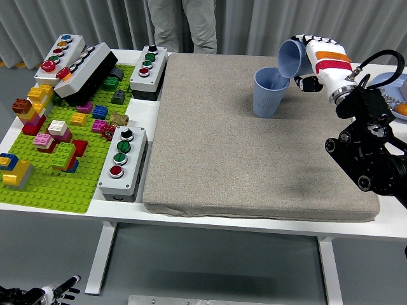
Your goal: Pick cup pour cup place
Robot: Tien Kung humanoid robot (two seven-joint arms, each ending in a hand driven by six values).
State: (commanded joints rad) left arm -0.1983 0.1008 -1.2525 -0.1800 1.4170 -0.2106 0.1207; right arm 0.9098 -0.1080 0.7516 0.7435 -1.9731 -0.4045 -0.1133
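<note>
**Right hand tips 1 blue cup over another**

In the upper right of the frame, the right hand (316, 62) is closed around a light blue cup (292, 58). It holds this tilted cup steeply, with the mouth turned down and to the left. The mouth is directly above the open top of a second blue cup (267, 93), and the 2 rims look very close or touching; I cannot tell which. The second cup stands upright on the grey mat (254, 165), near the middle of it.

The black right arm (369, 149) comes in from the right edge of the frame. The grey mat covers most of the white bench (210, 222).

At the left side of the frame lies a green building plate (51, 184) with many coloured bricks on it. Around it are 4 button boxes; 1 button box (122, 162) sits just beside the left edge of the mat. At the top of the frame a person (183, 24) stands behind the bench; only the legs are visible.
</note>
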